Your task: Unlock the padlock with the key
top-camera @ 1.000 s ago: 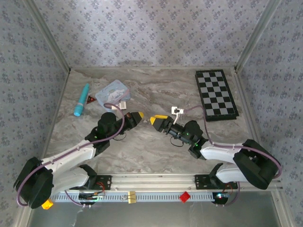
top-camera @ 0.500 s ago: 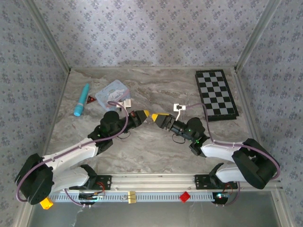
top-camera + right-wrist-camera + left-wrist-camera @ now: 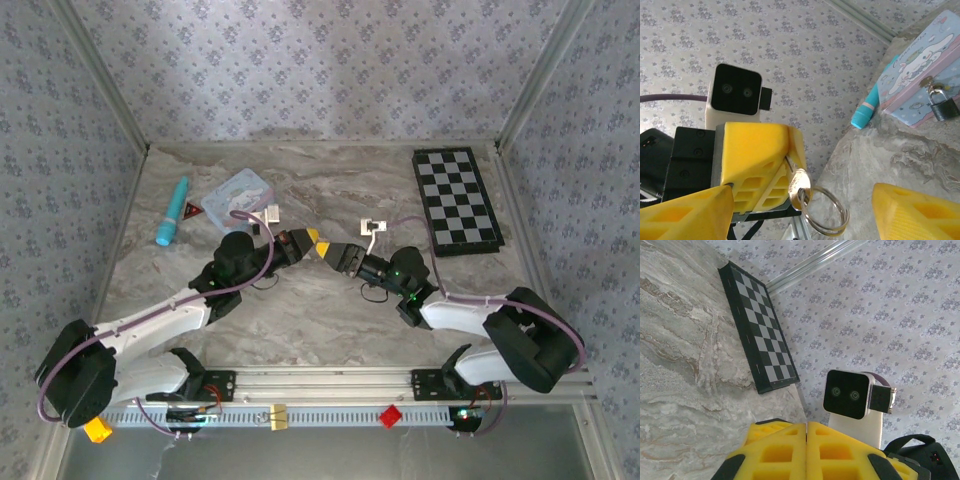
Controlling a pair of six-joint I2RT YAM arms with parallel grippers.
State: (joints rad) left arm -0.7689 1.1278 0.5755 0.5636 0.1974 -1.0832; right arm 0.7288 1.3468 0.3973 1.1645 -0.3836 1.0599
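Observation:
My left gripper (image 3: pixel 311 240) is shut on the blade of a small silver key (image 3: pixel 801 187); in the left wrist view its yellow fingers (image 3: pixel 780 445) are pressed together. A double key ring (image 3: pixel 826 211) hangs from the key's head. My right gripper (image 3: pixel 334 250) is open, nose to nose with the left one, and the key sits in the gap between its wide-apart yellow fingers (image 3: pixel 687 212). The padlock (image 3: pixel 944 107), small and black, hangs on the clasp of the pale blue cartoon tin (image 3: pixel 917 87), which lies at the table's back left (image 3: pixel 240 190).
A teal pen (image 3: pixel 172 211) lies left of the tin, with a small red triangle (image 3: pixel 190 211) between them. A chessboard (image 3: pixel 456 200) lies at the back right. Patterned walls and metal rails enclose the marble table (image 3: pixel 320 320).
The left gripper has pushed right with the key and the right gripper has barely moved, so the two tips now nearly meet.

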